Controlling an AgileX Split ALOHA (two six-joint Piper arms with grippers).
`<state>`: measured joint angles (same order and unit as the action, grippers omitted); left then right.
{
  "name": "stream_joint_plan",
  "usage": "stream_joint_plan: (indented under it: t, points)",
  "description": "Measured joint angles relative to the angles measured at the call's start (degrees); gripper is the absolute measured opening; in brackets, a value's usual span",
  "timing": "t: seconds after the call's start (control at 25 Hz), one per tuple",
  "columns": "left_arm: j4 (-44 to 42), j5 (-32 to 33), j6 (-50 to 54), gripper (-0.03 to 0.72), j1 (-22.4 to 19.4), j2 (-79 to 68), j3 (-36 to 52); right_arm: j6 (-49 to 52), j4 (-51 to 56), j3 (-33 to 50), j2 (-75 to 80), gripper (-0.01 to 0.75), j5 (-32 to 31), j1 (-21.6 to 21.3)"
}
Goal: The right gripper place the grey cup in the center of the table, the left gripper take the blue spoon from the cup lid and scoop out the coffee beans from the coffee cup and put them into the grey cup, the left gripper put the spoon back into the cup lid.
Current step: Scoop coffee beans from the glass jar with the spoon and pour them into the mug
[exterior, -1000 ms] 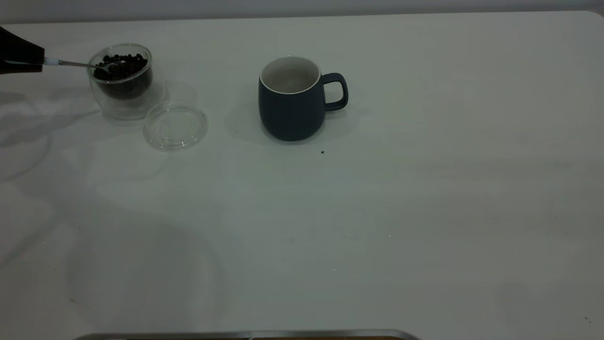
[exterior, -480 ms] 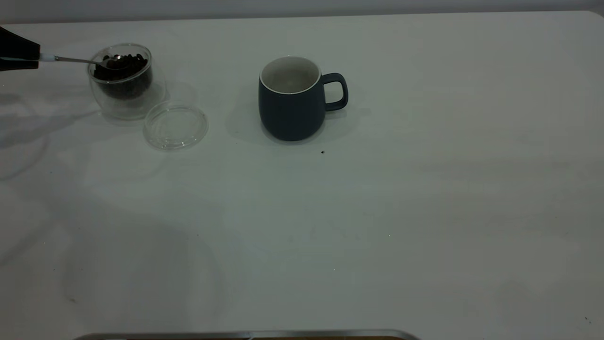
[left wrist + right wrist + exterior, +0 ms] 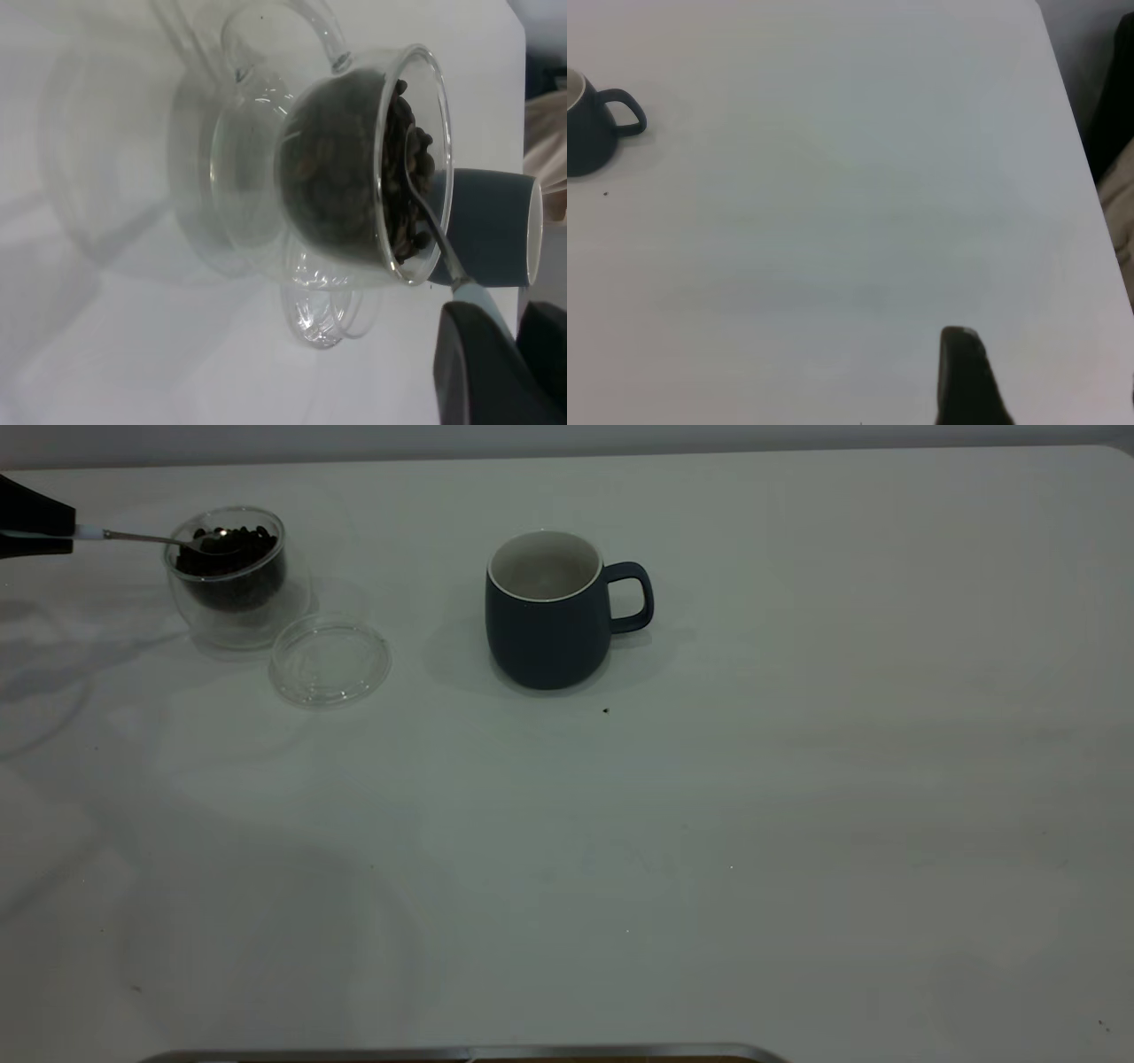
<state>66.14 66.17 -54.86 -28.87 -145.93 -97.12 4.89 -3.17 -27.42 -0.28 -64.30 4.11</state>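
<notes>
At the table's far left, my left gripper (image 3: 62, 533) is shut on the pale handle of the blue spoon (image 3: 142, 538). The spoon lies almost level, its metal bowl resting on the coffee beans (image 3: 235, 553) at the rim of the clear coffee cup (image 3: 232, 607). In the left wrist view my left gripper (image 3: 507, 332) pinches the spoon (image 3: 478, 297), whose neck reaches over the coffee cup (image 3: 341, 177). The cup lid (image 3: 330, 662) lies flat in front of the coffee cup, with nothing on it. The grey cup (image 3: 545, 615) stands upright mid-table, handle to the right. Only one finger (image 3: 966, 376) of my right gripper shows, over bare table.
A small dark speck (image 3: 606, 710) lies on the white table (image 3: 709, 824) just in front of the grey cup. The grey cup (image 3: 589, 128) sits far from the right gripper. A metal edge (image 3: 461, 1054) runs along the table's front.
The left gripper has pulled slightly back and up. The spoon's bowl has risen from among the beans to the top of the heap. Over the last half second almost nothing moved.
</notes>
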Motion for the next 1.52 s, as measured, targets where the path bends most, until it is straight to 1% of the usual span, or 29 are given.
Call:
stream_joint_plan:
  t: [0.32,0.84,1.52]
  points:
    - [2.9,0.0,0.6,0.127,0.0,0.0,0.0,0.0,0.0,0.0,0.0,0.471,0.0,0.0]
    - [2.8,0.0,2.1,0.127,0.3,0.0,0.0,0.0,0.0,0.0,0.0,0.470,0.0,0.0]
    - [4.7,0.0,2.4,0.127,5.0,0.0,0.0,0.0,0.0,0.0,0.0,0.470,0.0,0.0]
